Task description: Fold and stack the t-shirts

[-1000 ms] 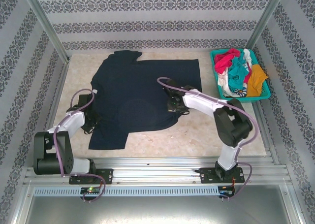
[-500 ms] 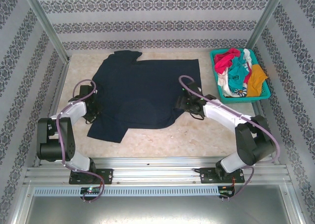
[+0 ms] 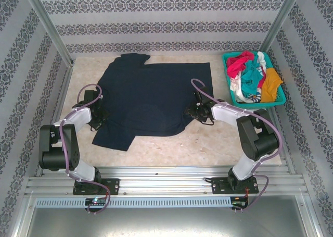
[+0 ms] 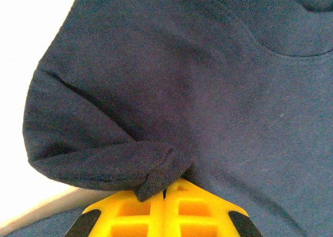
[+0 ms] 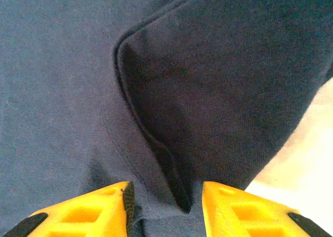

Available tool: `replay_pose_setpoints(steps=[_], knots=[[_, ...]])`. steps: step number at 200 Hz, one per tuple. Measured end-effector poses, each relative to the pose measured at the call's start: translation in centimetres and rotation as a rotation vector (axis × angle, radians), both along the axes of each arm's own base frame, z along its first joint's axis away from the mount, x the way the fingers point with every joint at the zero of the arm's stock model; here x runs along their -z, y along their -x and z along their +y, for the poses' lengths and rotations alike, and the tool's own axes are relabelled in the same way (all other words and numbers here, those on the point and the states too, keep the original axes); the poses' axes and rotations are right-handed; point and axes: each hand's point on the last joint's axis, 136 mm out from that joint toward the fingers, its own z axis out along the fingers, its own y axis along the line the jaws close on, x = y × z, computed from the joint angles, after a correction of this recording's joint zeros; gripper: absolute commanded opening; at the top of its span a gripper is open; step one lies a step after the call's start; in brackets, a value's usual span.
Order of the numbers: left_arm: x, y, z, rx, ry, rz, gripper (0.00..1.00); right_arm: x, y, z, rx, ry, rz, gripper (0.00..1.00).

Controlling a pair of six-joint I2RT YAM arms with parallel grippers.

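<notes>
Navy t-shirt [image 3: 151,99], soft and limp, is spread between the pincers: an edge fold is clamped in the left pincer [image 4: 164,194], a hem is straddled by the parted right pincer [image 5: 165,191]; doubled edges are best gripped.

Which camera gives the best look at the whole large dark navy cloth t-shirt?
The top external view: the large dark navy cloth t-shirt lies spread out there. The left wrist view shows a bunched fold close up; the right wrist view, a hemmed edge.
</notes>
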Motion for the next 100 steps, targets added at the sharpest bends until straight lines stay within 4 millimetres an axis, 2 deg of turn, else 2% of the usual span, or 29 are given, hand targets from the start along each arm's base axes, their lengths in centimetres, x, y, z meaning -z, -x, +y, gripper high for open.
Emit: replay_pose_setpoints(steps=[49, 78, 100], knots=[[0.0, 0.0, 0.0, 0.0, 0.001, -0.001, 0.0, 0.2, -0.3, 0.5, -0.008, -0.016, 0.006, 0.0], [0.0, 0.0, 0.0, 0.0, 0.001, -0.003, 0.0, -0.2, -0.3, 0.4, -0.003, -0.014, 0.004, 0.0], [0.1, 0.0, -0.1, 0.001, 0.003, -0.001, 0.0, -1.3, 0.8, -0.7, 0.015, 0.013, -0.01, 0.0]])
